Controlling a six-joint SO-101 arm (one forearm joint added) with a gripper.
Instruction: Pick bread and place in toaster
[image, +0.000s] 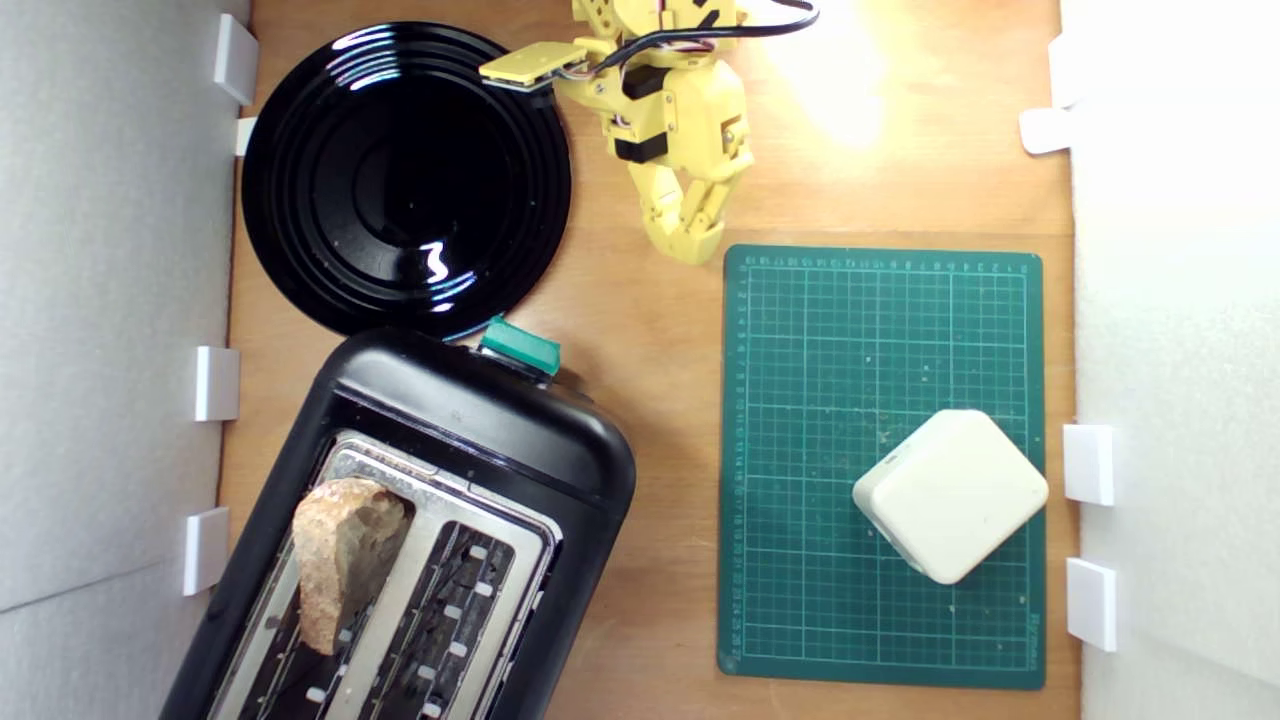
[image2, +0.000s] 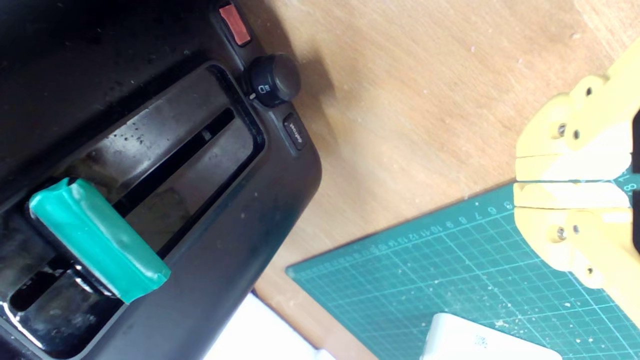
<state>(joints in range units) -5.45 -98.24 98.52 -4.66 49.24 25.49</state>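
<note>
Overhead and wrist views of the workspace. The yellow gripper hangs over bare wooden tabletop, its fingers pressed together with only a thin seam between them, gripping nothing. The bread stands on edge in one slot of the toaster, well apart from the fingertips; the neighbouring slot holds nothing. The toaster's green lever faces the gripper, nearer the fingers than the bread is. A green cutting mat lies just beside the fingertips, carrying a cream block at its far part. A black plate sits near the arm.
</note>
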